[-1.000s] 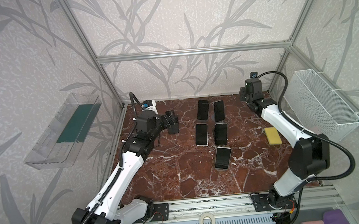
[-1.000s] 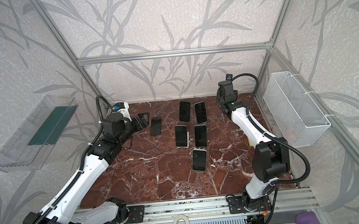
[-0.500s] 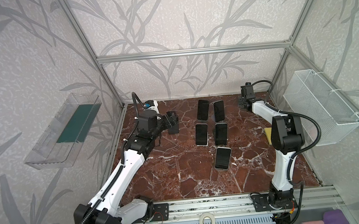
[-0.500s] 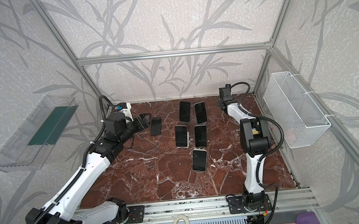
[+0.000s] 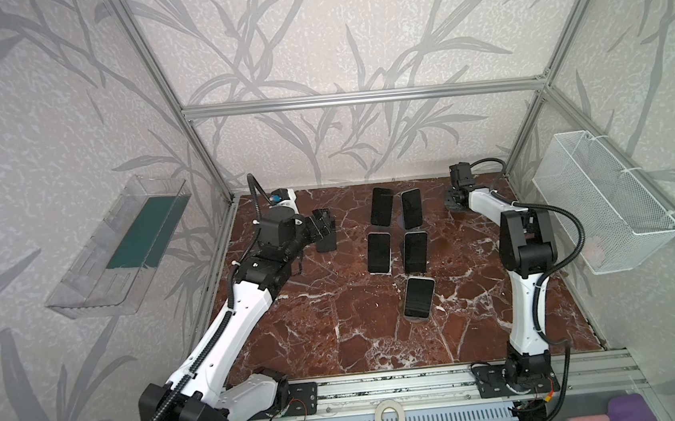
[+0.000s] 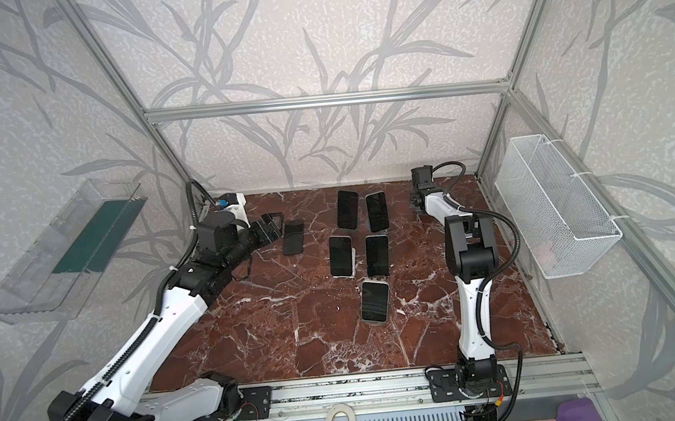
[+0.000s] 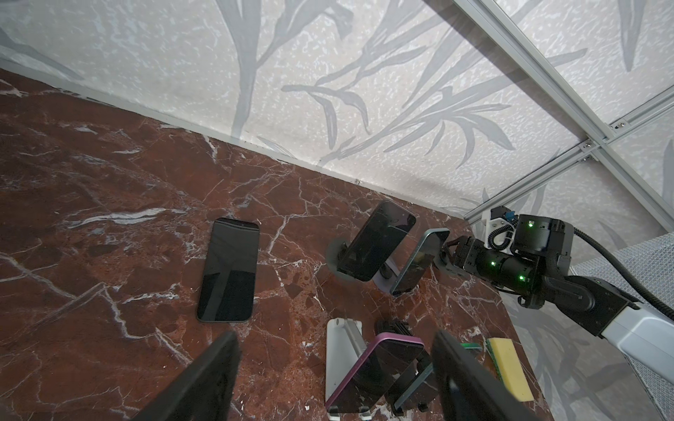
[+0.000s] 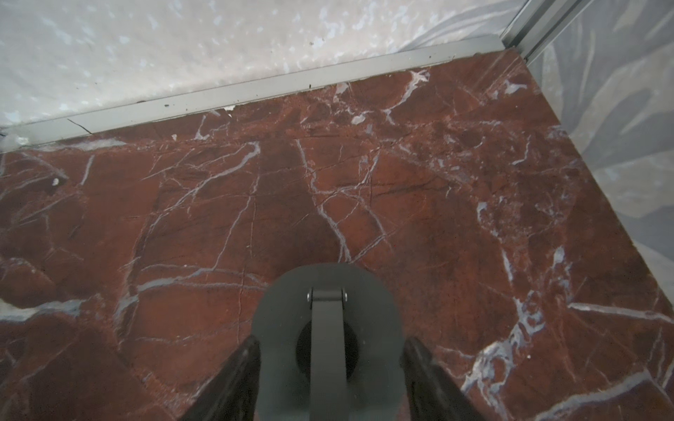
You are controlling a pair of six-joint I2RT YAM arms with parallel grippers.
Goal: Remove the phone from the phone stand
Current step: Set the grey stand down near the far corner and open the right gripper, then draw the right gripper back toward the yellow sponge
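Observation:
A dark phone (image 5: 326,241) (image 6: 293,238) (image 7: 229,271) lies flat on the marble at the far left, off any stand. My left gripper (image 5: 321,222) (image 6: 268,230) (image 7: 333,337) hovers just beside it, open and empty. At the back right corner my right gripper (image 5: 454,202) (image 6: 416,204) (image 8: 330,342) sits low over the table. It is shut on a dark grey phone stand (image 8: 328,313) with a round base and no phone on it. Several more phones (image 5: 379,251) lean on stands in the middle.
A white wire basket (image 5: 602,201) hangs on the right wall and a clear shelf (image 5: 122,247) on the left wall. A yellow sponge (image 7: 507,368) lies near the right arm. The back wall and corner post stand close behind the right gripper. A tape roll (image 5: 388,415) lies on the front rail.
The right arm has folded back, its elbow swinging in and up, and its gripper has sunk with the stand into the back right corner. The left arm has barely moved.

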